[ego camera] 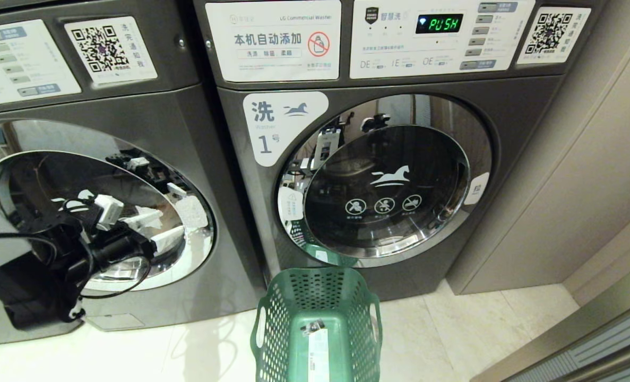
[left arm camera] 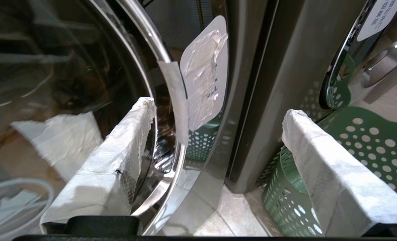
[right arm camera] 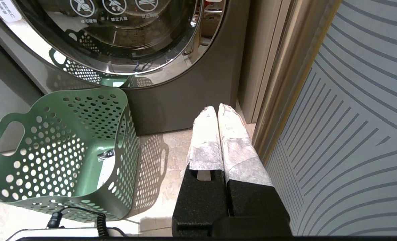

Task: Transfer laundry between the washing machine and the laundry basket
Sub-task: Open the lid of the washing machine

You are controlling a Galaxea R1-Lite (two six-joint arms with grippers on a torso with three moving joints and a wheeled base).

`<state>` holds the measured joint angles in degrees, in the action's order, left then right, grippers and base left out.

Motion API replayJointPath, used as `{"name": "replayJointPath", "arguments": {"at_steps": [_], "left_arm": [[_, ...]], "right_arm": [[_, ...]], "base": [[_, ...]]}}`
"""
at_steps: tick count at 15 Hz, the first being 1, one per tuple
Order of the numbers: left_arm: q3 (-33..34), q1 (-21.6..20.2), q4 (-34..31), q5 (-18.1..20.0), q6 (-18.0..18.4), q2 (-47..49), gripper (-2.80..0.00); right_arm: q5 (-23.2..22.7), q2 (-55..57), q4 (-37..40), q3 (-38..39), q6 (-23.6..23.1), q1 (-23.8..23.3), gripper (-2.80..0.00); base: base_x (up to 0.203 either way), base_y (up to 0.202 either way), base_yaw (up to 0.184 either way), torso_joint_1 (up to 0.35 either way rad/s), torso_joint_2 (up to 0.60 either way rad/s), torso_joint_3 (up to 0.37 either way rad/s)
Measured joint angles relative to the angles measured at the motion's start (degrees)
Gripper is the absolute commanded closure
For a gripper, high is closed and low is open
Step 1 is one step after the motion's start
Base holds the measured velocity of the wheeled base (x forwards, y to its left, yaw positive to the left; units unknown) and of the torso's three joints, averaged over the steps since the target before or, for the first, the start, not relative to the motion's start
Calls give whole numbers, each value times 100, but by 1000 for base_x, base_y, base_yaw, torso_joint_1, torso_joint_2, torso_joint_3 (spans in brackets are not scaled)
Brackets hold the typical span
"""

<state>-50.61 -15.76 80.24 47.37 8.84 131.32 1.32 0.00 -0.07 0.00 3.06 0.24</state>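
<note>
Closest to me, the laundry basket (ego camera: 317,323) sits upright on the pale floor (ego camera: 442,339), mouth facing up, its long axis running away from me toward the machines, white tag hanging inside. My right gripper (right arm camera: 217,112) hangs low beside it near the wall panel (right arm camera: 352,100), taped fingers pressed together, holding nothing. Further off, my left gripper (ego camera: 150,228) is up against the washing machine (ego camera: 108,159) on my left, fingers spread wide and empty at its chrome door rim. The washer labelled 1 (ego camera: 378,175) stands behind the basket, door closed.
</note>
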Motion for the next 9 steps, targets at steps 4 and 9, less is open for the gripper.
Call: {"name": "replayJointPath", "arguments": {"at_steps": [4, 9], "left_arm": [[-401, 135, -45, -13, -33, 260, -280], [-712, 348, -95, -102, -16, 506, -280]], "right_arm": [[0, 0, 0, 0, 0, 0, 0], [0, 0, 0, 0, 0, 0, 0]], "base": [[0, 0, 0, 0, 0, 0], [0, 0, 0, 0, 0, 0]]}}
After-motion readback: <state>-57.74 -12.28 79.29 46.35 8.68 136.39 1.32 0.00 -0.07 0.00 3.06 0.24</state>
